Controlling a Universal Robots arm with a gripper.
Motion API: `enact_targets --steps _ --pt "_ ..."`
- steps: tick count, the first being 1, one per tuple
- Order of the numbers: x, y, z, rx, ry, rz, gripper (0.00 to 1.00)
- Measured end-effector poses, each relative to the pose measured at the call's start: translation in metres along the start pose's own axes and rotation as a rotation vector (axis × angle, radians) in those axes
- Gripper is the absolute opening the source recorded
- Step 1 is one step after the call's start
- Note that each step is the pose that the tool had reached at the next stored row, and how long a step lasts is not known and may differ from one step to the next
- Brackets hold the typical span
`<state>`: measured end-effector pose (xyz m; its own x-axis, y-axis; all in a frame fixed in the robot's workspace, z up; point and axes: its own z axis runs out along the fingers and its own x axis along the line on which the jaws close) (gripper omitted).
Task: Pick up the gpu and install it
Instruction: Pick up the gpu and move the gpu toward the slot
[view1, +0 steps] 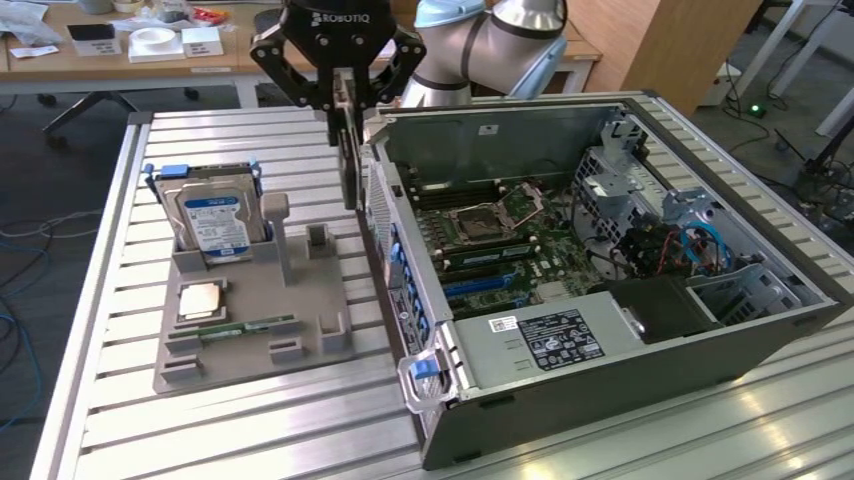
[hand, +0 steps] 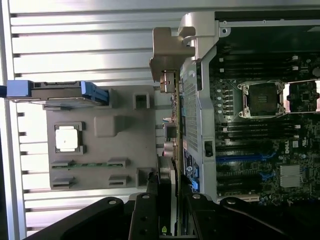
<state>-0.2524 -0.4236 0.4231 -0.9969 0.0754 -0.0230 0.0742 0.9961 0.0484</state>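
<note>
The claw (view1: 351, 100) hangs over the bench (view1: 267, 430) with its black fingers drawn in narrow on the top edge of the gpu (view1: 351, 160). The card hangs straight down and edge-on to me, so it reads as a thin dark strip. I can't make out its cooler or its face. It sits in the gap between the grey holder tray (view1: 300, 330) and the outer wall of the open computer case (view1: 601, 380), just beside that wall and outside it. Its lower end is clear of the bench.

From the wrist view, the claw (hand: 170, 215) is cut off at the frame's edge. The gpu (hand: 170, 170) runs away from it as a slim line along the case wall. A pale metal piece lies at its far end, and I can't be sure whether that belongs to the card or the case.

The motherboard (view1: 494, 240) lies exposed inside the case. On the tray, the hard drive (view1: 214, 220) stands upright, a square processor (view1: 200, 298) lies flat and a green memory stick (view1: 247, 327) sits in its slot.
</note>
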Motion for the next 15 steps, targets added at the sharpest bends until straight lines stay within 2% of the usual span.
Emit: enact_targets --steps 9,15 --pt "-0.023 0.0018 0.0006 0.0000 0.0001 0.000 0.27" --pt "-0.032 0.0024 0.0009 -0.0001 0.0000 0.000 0.27"
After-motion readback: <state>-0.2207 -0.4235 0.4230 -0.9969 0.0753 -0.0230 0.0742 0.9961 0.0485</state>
